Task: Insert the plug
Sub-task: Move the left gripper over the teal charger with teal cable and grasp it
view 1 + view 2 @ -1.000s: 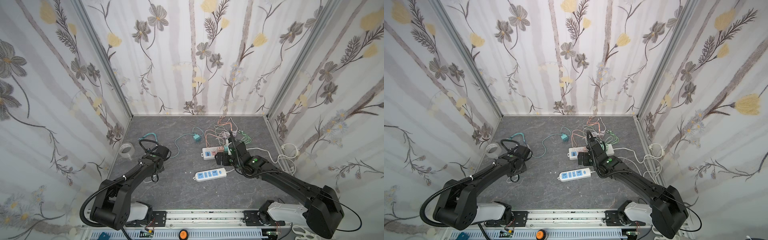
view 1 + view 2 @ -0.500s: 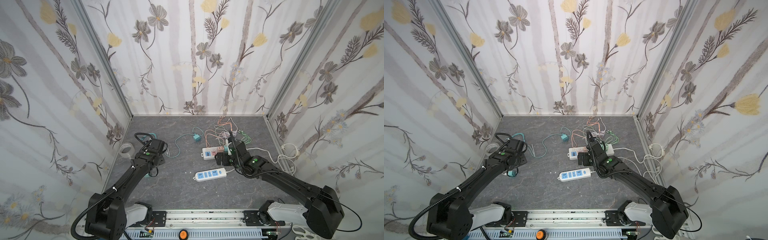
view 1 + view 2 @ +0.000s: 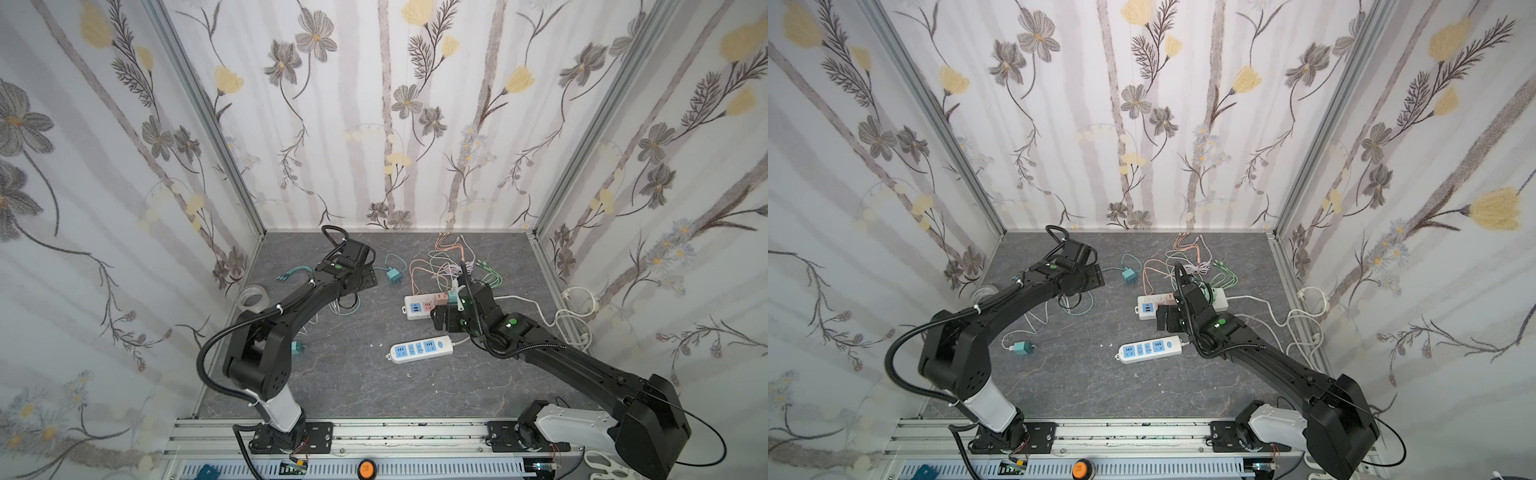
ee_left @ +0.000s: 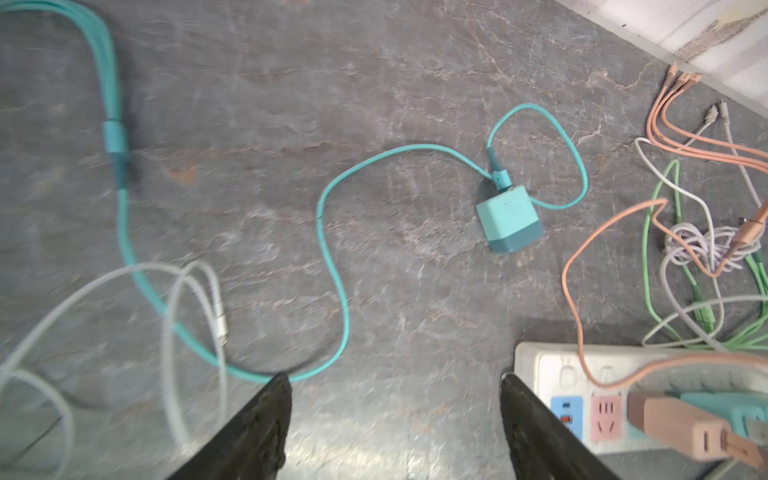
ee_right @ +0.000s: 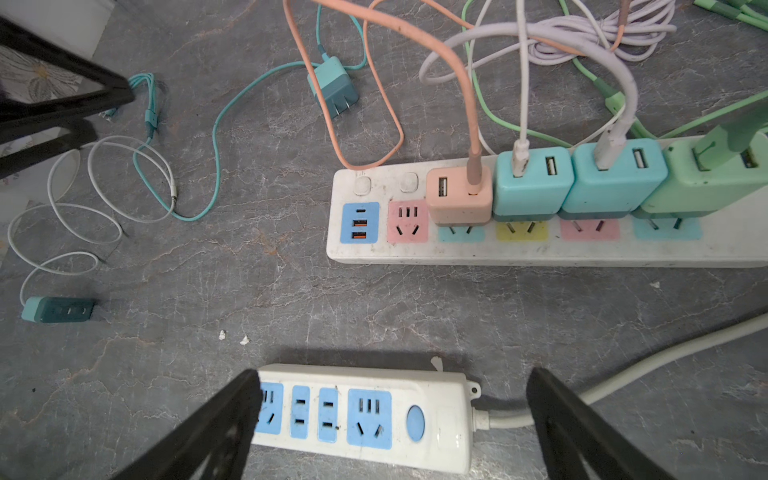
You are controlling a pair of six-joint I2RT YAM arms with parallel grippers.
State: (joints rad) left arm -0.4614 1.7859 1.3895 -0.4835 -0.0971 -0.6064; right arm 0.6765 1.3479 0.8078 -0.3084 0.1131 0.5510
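Note:
A teal plug [image 4: 509,224] with a teal cable lies loose on the grey floor, seen in both top views [image 3: 392,275] [image 3: 1128,275]. My left gripper [image 4: 392,378] is open and empty, hovering short of it [image 3: 368,276]. A second teal plug [image 5: 56,309] lies near the front left [image 3: 297,348]. The long white power strip [image 5: 519,253] carries several chargers, and its pink socket [image 5: 407,220] is free. My right gripper [image 5: 390,374] is open above the small white strip with blue sockets [image 5: 440,419], holding nothing.
Orange, green, lilac and white cables [image 3: 449,266] tangle behind the long strip. A white cable [image 4: 187,316] loops under the left arm. A tape roll [image 3: 251,296] sits by the left wall. Flowered walls close three sides.
My left arm has swung from the front left toward the back and right, nearer the loose teal plug, and its jaws have opened wider. The right arm has not moved.

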